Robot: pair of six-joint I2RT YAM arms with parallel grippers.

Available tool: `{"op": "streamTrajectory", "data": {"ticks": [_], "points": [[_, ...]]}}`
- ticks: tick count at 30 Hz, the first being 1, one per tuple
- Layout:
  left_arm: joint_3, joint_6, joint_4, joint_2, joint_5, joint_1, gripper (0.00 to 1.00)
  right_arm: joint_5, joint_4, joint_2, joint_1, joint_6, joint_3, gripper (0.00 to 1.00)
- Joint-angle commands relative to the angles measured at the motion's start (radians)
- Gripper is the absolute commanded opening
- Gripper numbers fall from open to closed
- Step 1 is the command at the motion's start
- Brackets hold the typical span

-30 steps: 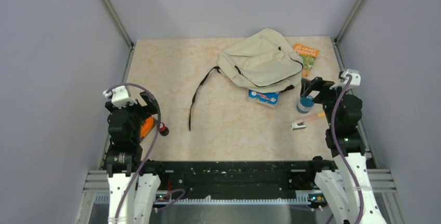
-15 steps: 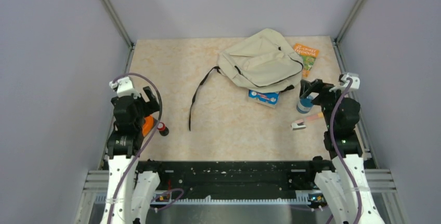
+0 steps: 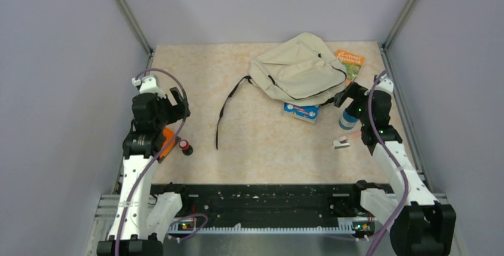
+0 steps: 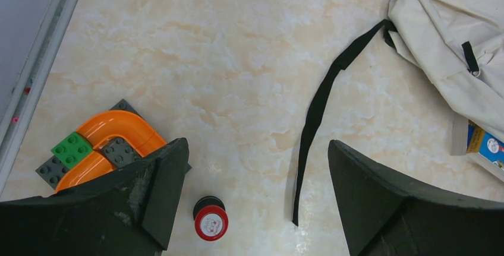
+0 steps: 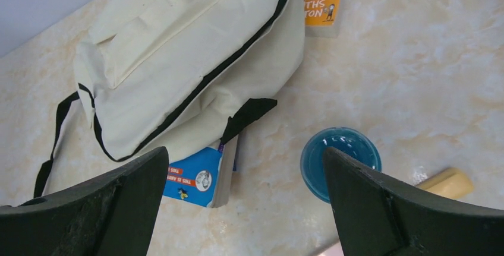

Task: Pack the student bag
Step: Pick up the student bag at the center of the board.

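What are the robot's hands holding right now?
Nothing. The left gripper and the right gripper are both open and empty.

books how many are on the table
2. An orange book lies at the far-right edge of the student bag; a blue book pokes out from under its near edge. More could be hidden beneath it.

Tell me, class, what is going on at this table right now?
A robot is set to pack the student bag, which lies flat at the far side of the table. Both grippers are open and empty: the left gripper hovers above a red-capped bottle and an orange brick toy, the right gripper above a blue container and a blue book tucked partly under the bag.
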Motion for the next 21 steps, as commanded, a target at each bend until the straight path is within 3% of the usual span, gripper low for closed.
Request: {"op": "streamTrajectory", "data": {"ticks": [1, 4, 11, 21], "points": [[-0.038, 0.01, 0.033, -0.072, 0.023, 0.005, 0.92, -0.05, 0.132, 0.079, 0.004, 0.141, 0.04, 0.99], [-0.051, 0.009, 0.043, -0.123, 0.026, 0.005, 0.94, -0.103, 0.217, 0.14, 0.004, 0.226, 0.019, 0.99], [-0.064, 0.003, 0.049, -0.15, 0.06, 0.003, 0.96, -0.07, 0.358, 0.233, 0.008, 0.411, -0.021, 0.99], [-0.067, 0.011, 0.05, -0.193, 0.048, -0.043, 0.96, 0.044, 0.409, 0.382, 0.022, 0.466, -0.045, 0.99]]}}
